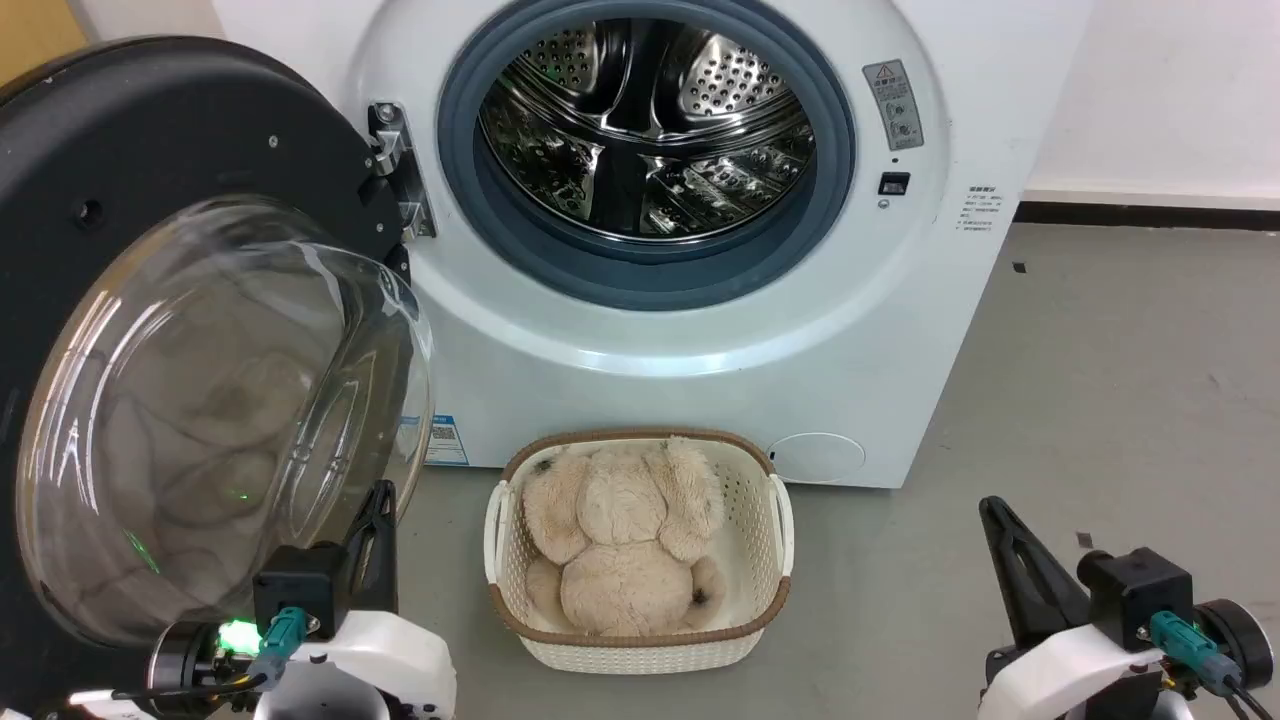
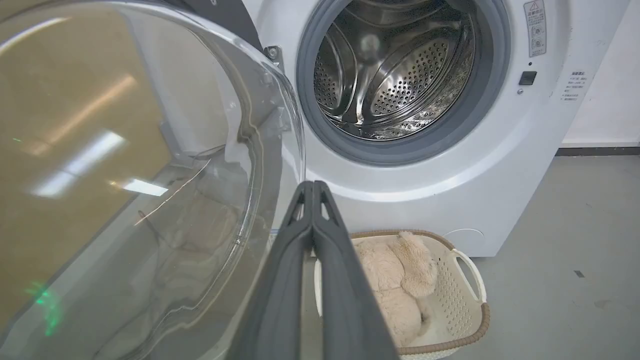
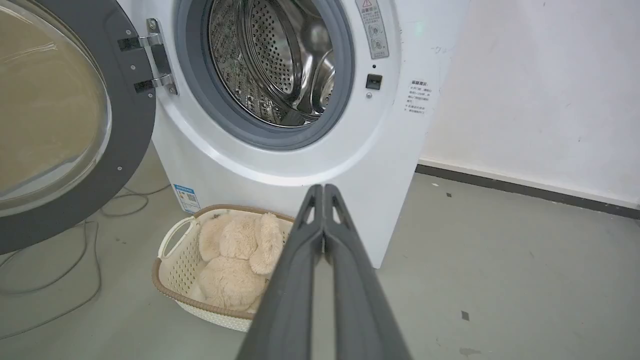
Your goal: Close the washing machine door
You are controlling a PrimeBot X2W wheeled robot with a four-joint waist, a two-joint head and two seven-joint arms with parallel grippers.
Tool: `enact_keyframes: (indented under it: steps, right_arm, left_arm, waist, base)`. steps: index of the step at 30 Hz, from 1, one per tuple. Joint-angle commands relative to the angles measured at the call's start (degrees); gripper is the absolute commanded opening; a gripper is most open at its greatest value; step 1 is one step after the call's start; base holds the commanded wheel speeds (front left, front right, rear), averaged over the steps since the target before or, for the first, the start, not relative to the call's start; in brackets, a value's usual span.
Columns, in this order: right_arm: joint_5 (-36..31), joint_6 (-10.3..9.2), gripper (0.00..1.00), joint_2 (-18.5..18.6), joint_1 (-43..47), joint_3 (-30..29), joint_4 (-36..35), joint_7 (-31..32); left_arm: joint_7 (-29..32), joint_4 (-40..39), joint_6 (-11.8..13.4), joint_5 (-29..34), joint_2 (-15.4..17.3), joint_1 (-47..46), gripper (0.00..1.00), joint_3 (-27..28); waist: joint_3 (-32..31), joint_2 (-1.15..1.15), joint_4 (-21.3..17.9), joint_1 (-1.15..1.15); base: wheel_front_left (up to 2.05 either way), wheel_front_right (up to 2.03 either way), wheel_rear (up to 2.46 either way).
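The white washing machine (image 1: 700, 330) fills the upper middle of the head view, its steel drum (image 1: 645, 125) exposed inside the grey gasket. Its door (image 1: 180, 160) stands swung wide open on the left, hinged at the machine's left side, with the bulging glass bowl (image 1: 220, 420) facing me. My left gripper (image 1: 381, 490) is shut and empty at the lower left, just right of the glass bowl's lower edge (image 2: 250, 210); whether they touch is unclear. At the lower right my right gripper (image 1: 990, 505) is shut with nothing held, well away from the door (image 3: 125, 150).
A white basket with a brown woven rim (image 1: 775, 520) holding a beige plush toy (image 1: 625, 540) stands on the grey floor directly before the machine, between my arms. Thin cables (image 3: 60, 280) trail on the floor under the door. A white wall (image 3: 540, 90) stands right of the machine.
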State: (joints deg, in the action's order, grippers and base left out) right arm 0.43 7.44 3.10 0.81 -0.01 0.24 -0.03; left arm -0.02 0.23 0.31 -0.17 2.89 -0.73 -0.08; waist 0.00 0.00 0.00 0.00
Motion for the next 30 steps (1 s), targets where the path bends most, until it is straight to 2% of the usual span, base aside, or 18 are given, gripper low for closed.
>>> enact_keyframes:
  steps: [1, 23, 24, 30]
  right_arm:
    - [-0.4, 0.05, 0.00, -0.2, -0.8, 0.0, -0.2, 0.0]
    - [-0.4, 0.05, 0.00, -0.2, -0.8, 0.0, -0.2, 0.0]
    - [0.0, 0.00, 1.00, 0.0, 0.0, 0.0, 0.0, 0.0]
    - [0.3, 0.00, 1.00, 0.0, -0.1, -0.3, 0.1, -0.4]
  left_arm:
    - [0.0, -0.2, -0.3, 0.2, 0.0, 0.7, 0.00, 0.1]
    - [0.0, -0.2, -0.3, 0.2, 0.0, 0.7, 0.00, 0.1]
    - [0.0, 0.0, 0.0, 0.0, 0.0, 0.0, 1.00, 0.0]
    - [-0.4, 0.1, 0.5, -0.1, 0.0, -0.1, 1.00, -0.2]
  waist:
    - [0.0, 0.00, 0.0, 0.00]
    - [0.0, 0.00, 0.0, 0.00]
    - [0.0, 0.00, 0.0, 0.00]
    - [0.0, 0.00, 0.0, 0.00]
  base:
    - [0.00, 0.00, 0.00]
    - [0.00, 0.00, 0.00]
    - [0.00, 0.00, 0.00]
    - [0.00, 0.00, 0.00]
